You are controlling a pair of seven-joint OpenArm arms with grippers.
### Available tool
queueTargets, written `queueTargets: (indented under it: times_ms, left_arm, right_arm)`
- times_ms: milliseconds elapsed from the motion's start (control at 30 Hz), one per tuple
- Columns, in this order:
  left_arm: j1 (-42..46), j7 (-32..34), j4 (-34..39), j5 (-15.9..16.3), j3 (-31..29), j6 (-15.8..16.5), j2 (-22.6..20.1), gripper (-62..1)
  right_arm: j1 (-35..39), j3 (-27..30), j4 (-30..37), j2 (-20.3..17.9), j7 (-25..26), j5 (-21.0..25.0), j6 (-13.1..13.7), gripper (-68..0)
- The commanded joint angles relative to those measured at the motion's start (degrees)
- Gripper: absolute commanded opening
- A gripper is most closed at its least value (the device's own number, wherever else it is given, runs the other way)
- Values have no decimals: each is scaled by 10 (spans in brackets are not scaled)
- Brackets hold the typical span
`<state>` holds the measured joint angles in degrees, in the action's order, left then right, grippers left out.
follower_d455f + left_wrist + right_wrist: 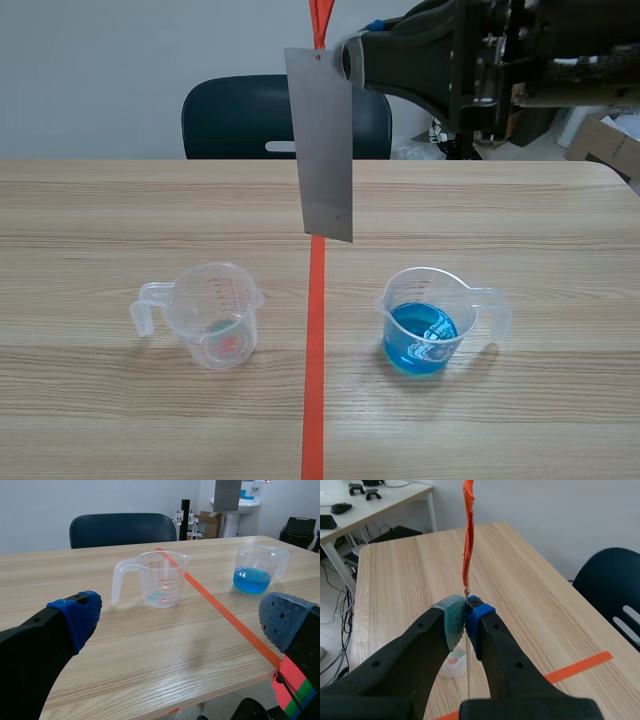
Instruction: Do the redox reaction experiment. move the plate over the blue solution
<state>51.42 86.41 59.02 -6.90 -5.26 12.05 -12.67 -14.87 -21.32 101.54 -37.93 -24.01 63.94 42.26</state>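
A grey metal plate hangs upright in the air above the table's middle, over the tape line, with an orange ribbon at its top. My right gripper comes in high from the right and is shut on the plate's top corner. In the right wrist view the plate shows edge-on between the pads, with the ribbon standing above them. The beaker of blue solution stands lower right of the plate. My left gripper is open near the table's front edge, well short of both beakers.
A clear beaker with a trace of reddish and green residue stands left of the tape line. A dark chair sits behind the table's far edge. Cardboard boxes lie at the far right.
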Motion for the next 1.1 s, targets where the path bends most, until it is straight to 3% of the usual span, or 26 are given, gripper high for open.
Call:
queueTargets:
  times_ms: [0, 400, 533, 733, 900, 1067]
  left_arm:
    - [-2, 26, 9, 0, 1, 1, 2, 14]
    - [-11, 26, 9, -2, 1, 1, -6, 14]
    - [-20, 26, 9, 6, 1, 1, -24, 14]
    - [-55, 26, 9, 24, 1, 3, -59, 14]
    - [-96, 26, 10, -8, 1, 28, -80, 14]
    - [-138, -19, 15, -62, 1, 126, -93, 14]
  right_arm:
    - [-1, 7, 13, -23, 23, 13, 5, -669]
    - [63, 12, 13, -175, 167, -2, 5, -669]
    - [94, 12, 13, -221, 240, -30, 5, -669]
    - [146, 12, 12, -279, 363, -113, 5, -669]
    - [186, 12, 12, -316, 467, -163, 5, -669]
    - [212, 12, -2, -342, 549, -188, 5, -669]
